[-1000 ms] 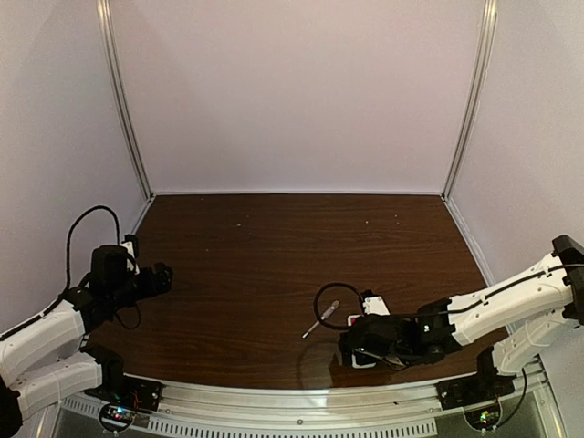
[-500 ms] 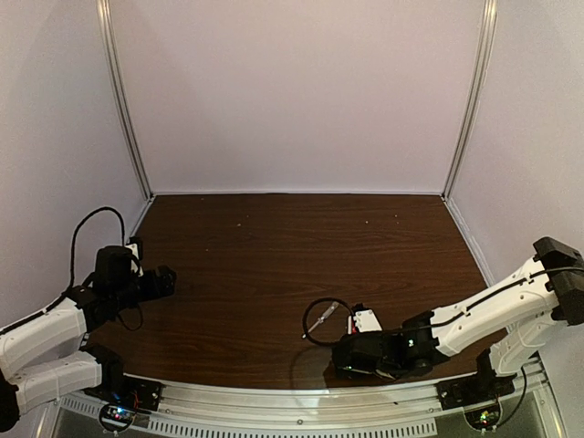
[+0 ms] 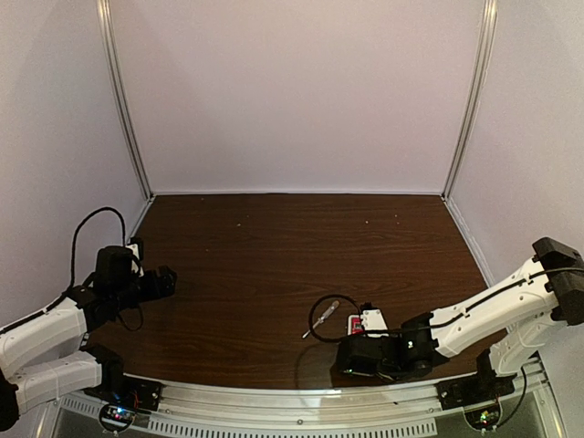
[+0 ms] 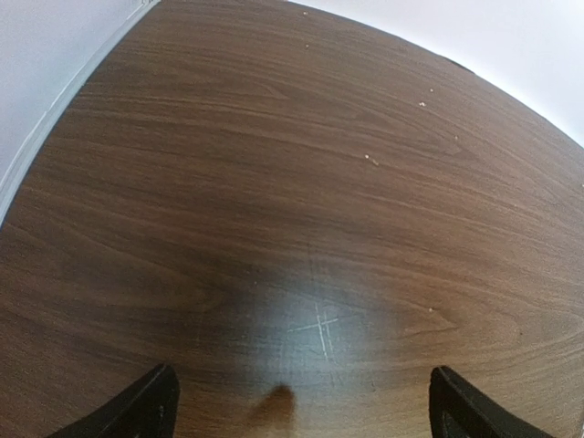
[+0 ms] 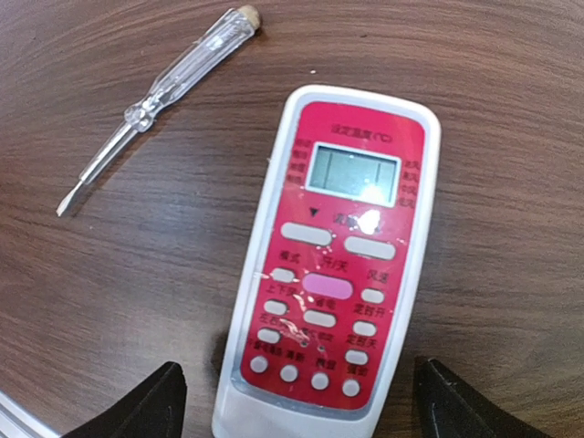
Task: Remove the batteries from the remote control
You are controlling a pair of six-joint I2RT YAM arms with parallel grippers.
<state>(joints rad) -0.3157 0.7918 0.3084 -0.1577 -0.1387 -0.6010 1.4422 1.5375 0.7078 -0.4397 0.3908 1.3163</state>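
The remote control (image 5: pixel 333 265) lies face up on the brown table, red button face and small display showing; in the top view (image 3: pixel 366 321) it sits near the front, right of centre. My right gripper (image 5: pixel 297 401) is open and hovers over its lower end, one finger on each side, not touching; the top view shows this gripper (image 3: pixel 358 358) low over the table. My left gripper (image 4: pixel 301 406) is open and empty over bare wood at the far left (image 3: pixel 167 279). No batteries show.
A slim clear-handled screwdriver (image 5: pixel 155 99) lies just left of the remote, tip toward the front left; it also shows in the top view (image 3: pixel 320 319). My right arm's black cable loop (image 3: pixel 321 327) arches above it. White walls enclose the table on the back and both sides.
My right gripper has shifted slightly right and back since half a second ago, after moving left and forward before that. The remote and screwdriver look unmoved. The left arm is nearly still.
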